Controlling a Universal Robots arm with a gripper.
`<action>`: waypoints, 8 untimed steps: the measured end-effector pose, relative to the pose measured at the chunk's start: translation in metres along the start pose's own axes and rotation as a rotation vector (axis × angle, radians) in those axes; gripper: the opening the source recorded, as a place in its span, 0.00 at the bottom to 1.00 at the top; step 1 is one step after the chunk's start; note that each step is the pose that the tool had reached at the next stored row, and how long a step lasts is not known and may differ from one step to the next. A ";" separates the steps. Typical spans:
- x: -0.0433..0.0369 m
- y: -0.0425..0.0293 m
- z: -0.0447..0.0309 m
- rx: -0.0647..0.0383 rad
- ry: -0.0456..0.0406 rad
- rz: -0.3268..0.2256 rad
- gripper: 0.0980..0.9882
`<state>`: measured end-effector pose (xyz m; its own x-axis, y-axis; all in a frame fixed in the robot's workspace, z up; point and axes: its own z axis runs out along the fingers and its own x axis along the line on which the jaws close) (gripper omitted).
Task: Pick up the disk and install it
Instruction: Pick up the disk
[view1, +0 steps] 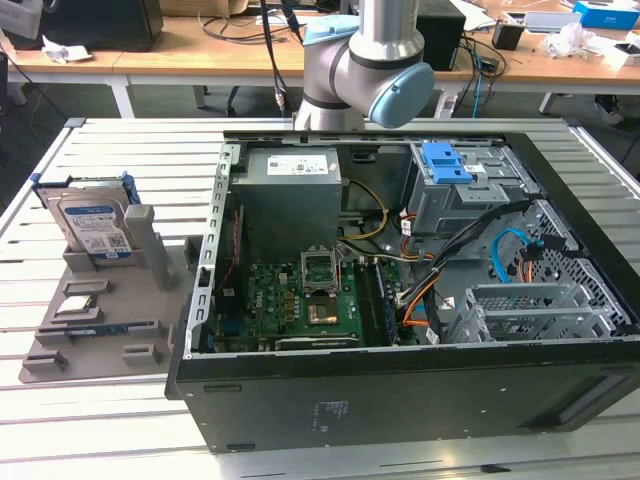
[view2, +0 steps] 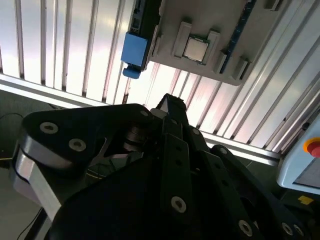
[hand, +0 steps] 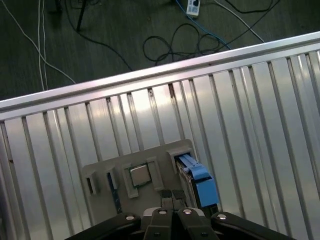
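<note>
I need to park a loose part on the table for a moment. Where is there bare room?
In the exterior view, bare table slats lie behind the grey holder and in front of it, out to the table's edges. The holder sits close beside the computer case, leaving little gap. Inside the case it is crowded with cables and the motherboard.

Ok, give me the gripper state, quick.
Gripper: closed, holding nothing. The disk stands in the grey fixture.
</note>
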<state>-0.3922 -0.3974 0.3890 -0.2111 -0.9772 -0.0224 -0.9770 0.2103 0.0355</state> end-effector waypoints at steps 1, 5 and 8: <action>0.0000 0.0000 0.0000 0.000 0.0005 -0.016 0.01; 0.0000 0.0000 0.0000 -0.001 0.0009 -0.027 0.01; 0.0000 0.0000 0.0000 -0.001 0.0009 -0.027 0.08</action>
<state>-0.3922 -0.3974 0.3890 -0.1847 -0.9825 -0.0224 -0.9823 0.1839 0.0354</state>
